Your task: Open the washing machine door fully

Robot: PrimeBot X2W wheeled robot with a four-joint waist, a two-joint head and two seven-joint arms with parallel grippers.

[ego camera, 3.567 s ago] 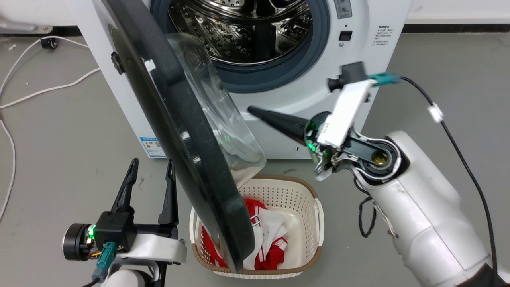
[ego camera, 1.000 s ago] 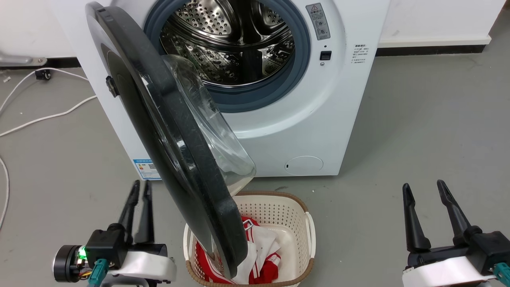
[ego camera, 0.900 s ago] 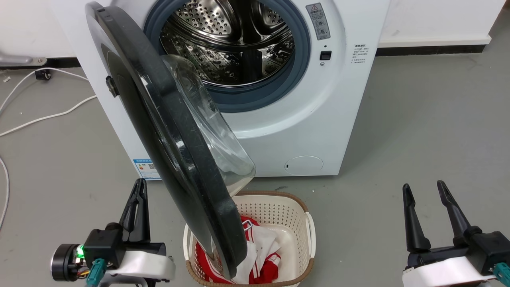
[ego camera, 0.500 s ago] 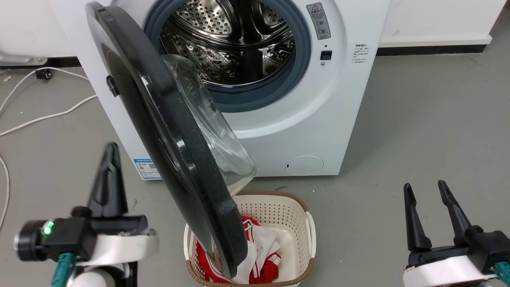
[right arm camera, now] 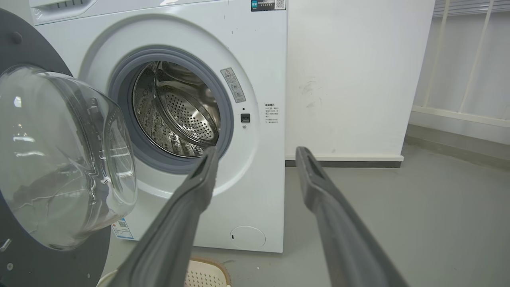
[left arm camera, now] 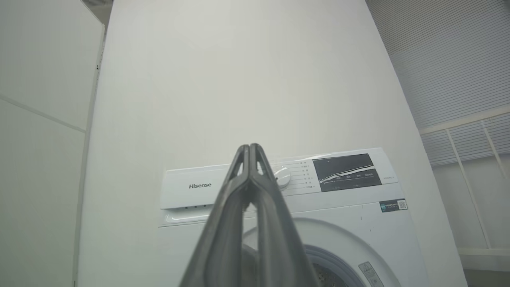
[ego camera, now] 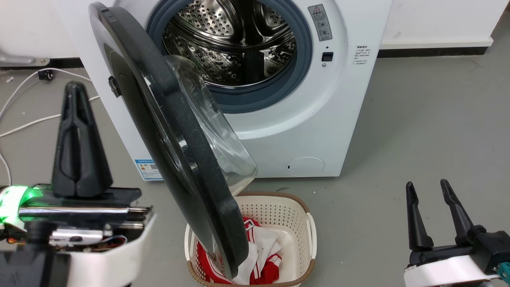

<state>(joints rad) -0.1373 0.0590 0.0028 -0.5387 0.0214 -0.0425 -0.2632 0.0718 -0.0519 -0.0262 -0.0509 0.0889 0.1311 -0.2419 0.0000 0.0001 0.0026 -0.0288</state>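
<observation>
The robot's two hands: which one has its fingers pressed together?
The left hand, up beside the washing machine door: its two fingers meet. The fingers of the right hand stand well apart.

Hidden: basket (ego camera: 311, 233) left side, behind washing machine door (ego camera: 171, 131); label (ego camera: 148, 169) print unreadable; left claw (ego camera: 75, 85) base blurred.

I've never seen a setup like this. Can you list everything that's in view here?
Washing machine: one, white, steel drum, against the wall.
Door: one, black with clear glass bowl, swung out left of the drum mouth.
Basket: one, cream, on the floor before the machine.
Clothes: red and white, in the basket.
Cables: white, on the floor at far left.
Left hand: one, dark fingers shut, raised left of the door.
Right hand: one, dark fingers open, low right.
</observation>
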